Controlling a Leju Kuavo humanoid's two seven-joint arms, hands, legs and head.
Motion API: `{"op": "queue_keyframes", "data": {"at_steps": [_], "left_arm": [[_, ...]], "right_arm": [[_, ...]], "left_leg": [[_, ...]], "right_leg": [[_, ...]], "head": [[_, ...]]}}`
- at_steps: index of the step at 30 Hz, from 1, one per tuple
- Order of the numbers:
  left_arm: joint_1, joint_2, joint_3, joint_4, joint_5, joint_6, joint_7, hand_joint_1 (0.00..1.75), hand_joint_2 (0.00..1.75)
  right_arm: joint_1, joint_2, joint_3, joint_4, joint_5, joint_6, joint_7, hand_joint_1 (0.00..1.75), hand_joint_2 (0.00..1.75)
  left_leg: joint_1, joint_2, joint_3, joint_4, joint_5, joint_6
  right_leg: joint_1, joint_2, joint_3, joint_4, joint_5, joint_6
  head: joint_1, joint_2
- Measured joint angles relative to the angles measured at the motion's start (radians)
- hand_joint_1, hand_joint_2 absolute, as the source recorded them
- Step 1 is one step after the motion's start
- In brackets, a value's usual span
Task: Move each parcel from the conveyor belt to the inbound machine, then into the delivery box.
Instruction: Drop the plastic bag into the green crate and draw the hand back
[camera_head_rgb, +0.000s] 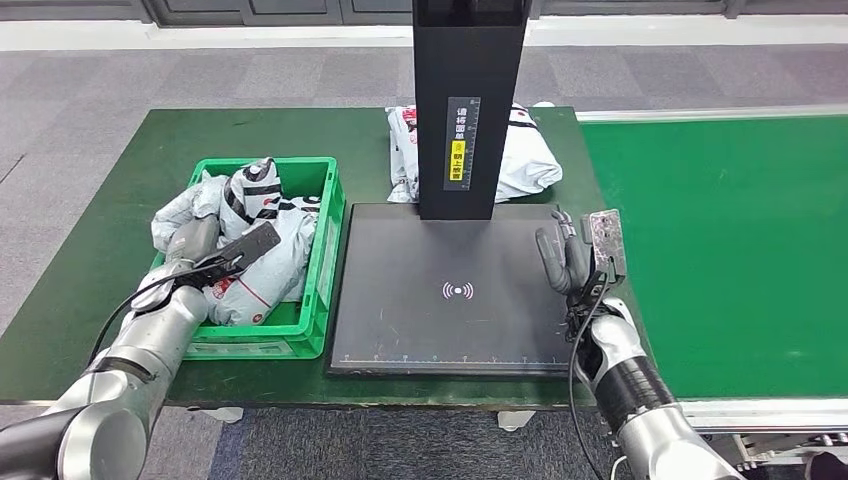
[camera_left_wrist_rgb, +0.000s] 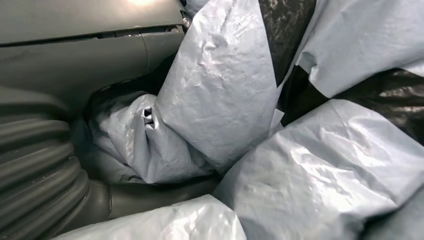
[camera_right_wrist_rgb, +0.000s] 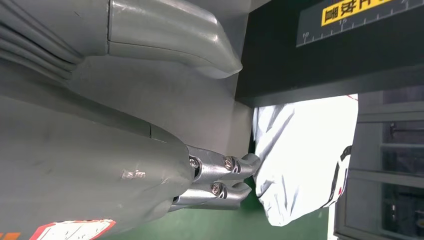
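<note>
Head view: left hand (camera_head_rgb: 195, 245) is down in the green delivery box (camera_head_rgb: 325, 250), in among the grey parcels (camera_head_rgb: 265, 265) piled there; whether its fingers grip one cannot be told from here. Right hand (camera_head_rgb: 572, 258) stands over the right edge of the inbound machine's black plate (camera_head_rgb: 440, 290), fingers straight and close together, holding nothing. A white parcel (camera_head_rgb: 525, 160) lies beyond those fingertips, behind the machine's post (camera_head_rgb: 468, 100), long axis roughly across the table. The right hand is the nearer one. The conveyor belt (camera_head_rgb: 720, 250) beside it carries nothing visible

Left wrist view: crumpled grey film lies against the thumb and palm; fingers hidden, grip cannot be told

Right wrist view: fingertips (camera_right_wrist_rgb: 245, 162) lie together, empty, just short of the white parcel, not touching
</note>
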Motion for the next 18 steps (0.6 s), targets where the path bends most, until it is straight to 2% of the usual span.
{"op": "queue_keyframes", "data": {"at_steps": [5,9,18], "left_arm": [[0.001,0.0,0.0,0.004,0.002,-0.002,-0.004,0.0,1.75],[0.004,0.0,0.0,0.004,0.029,0.011,-0.018,0.0,0.0],[0.074,-0.007,0.011,-0.097,0.45,0.222,-0.214,0.0,0.0]], "right_arm": [[0.006,0.0,0.0,-0.014,0.0,0.0,0.0,0.0,0.0],[0.01,0.0,0.0,-0.021,0.006,0.0,0.006,0.0,0.0],[0.043,0.0,0.0,-0.076,0.041,-0.002,0.035,0.0,0.0]], "left_leg": [[0.0,0.0,0.0,0.0,0.0,0.0],[0.0,0.0,0.0,0.0,0.0,0.0],[0.0,-0.002,-0.001,0.0,0.0,0.001]], "right_leg": [[-0.001,0.0,0.0,0.0,0.0,0.0],[-0.001,0.0,0.0,0.0,0.0,0.0],[0.0,-0.001,-0.001,0.0,-0.001,0.0]], "head": [[0.0,0.0],[0.0,0.0],[0.0,0.0]]}}
